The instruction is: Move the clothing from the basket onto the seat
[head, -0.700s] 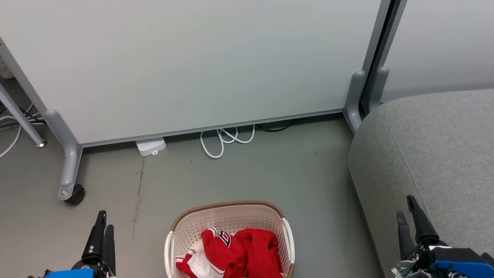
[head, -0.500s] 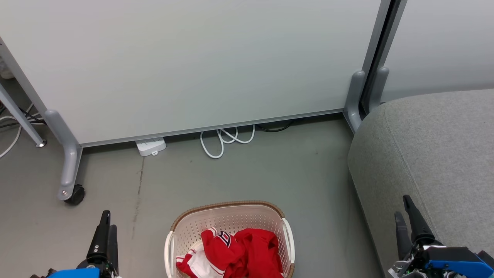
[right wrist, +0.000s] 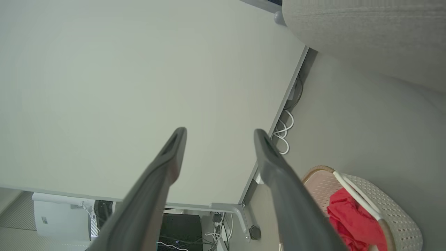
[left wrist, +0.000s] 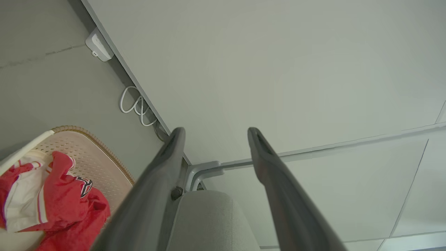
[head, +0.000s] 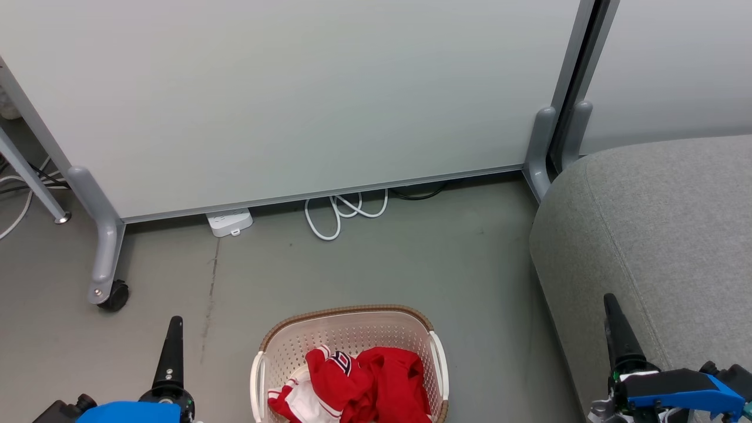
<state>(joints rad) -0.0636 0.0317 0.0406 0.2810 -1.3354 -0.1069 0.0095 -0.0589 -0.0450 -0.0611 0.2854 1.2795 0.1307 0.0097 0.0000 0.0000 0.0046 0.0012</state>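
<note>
Broadly, the grey seat (head: 664,235) is seen at the right, well apart from the basket (head: 346,309), with bare floor (head: 482,282) between them. A garment released too near the seat's rounded edge could be lost to that floor. The basket, judged to be light, is set on the floor at the lower middle and could be dragged or tipped if fabric is pulled sideways against its rim. The clothing (head: 376,382) is heaped inside it in what appears to be a red tangle. A shallow pinch may therefore be slipped out of, or a second piece trailed along and dropped. The left gripper (left wrist: 216,134) and right gripper (right wrist: 219,134) are both held spread, with nothing between the fingers, each well clear of the clothing.
</note>
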